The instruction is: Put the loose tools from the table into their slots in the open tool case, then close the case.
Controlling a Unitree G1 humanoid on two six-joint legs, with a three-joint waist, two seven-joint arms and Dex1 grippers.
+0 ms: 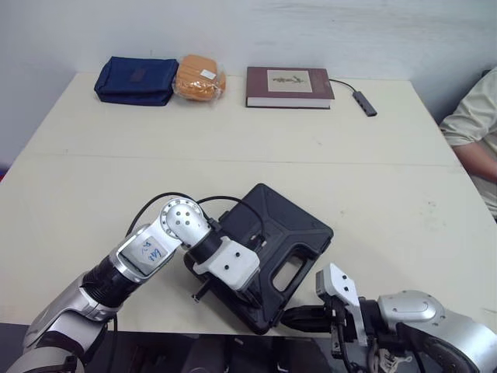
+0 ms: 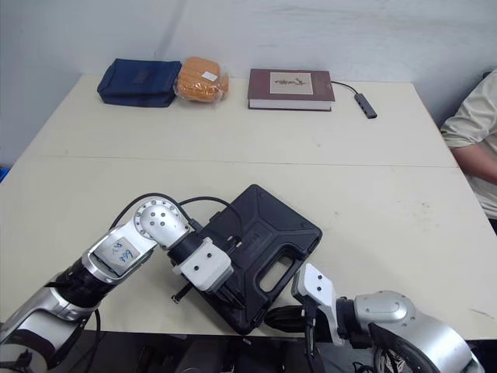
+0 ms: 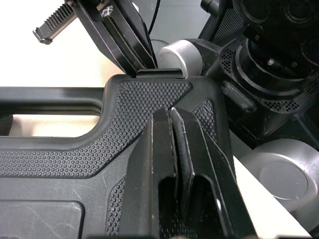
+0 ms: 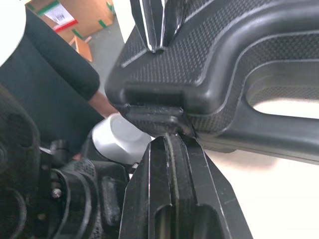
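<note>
Tool case (image 1: 289, 231) looked stiff and hefty, best grabbed by its handle (image 4: 279, 134); left gripper (image 3: 170, 111) and right gripper (image 4: 169, 137) sat pinched shut, empty.

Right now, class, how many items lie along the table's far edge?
4: a blue pouch at the far left, an orange packet beside it, a dark red book near the middle, and a small grey adapter to the book's right. Nothing seems hidden.
</note>
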